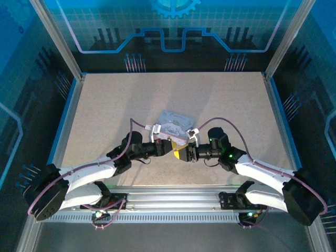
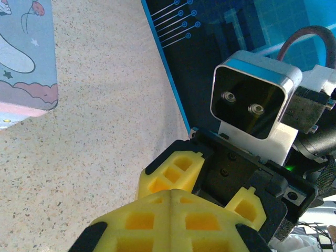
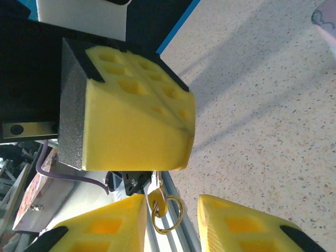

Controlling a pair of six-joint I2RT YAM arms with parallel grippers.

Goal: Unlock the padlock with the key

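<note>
Though close together, left end effector (image 2: 170, 197) clenched, right end effector (image 3: 173, 205) ajar near ring (image 3: 182, 210)

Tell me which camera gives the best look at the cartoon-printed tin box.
Top external: it shows nearly the whole tin box and where it sits on the table. The left wrist view catches one printed corner up close; the right wrist view gets a pale sliver at the frame's edge.

Left hand (image 1: 169, 148) fronts right hand (image 1: 179, 153) — tin (image 1: 173, 126) beyond.
</note>
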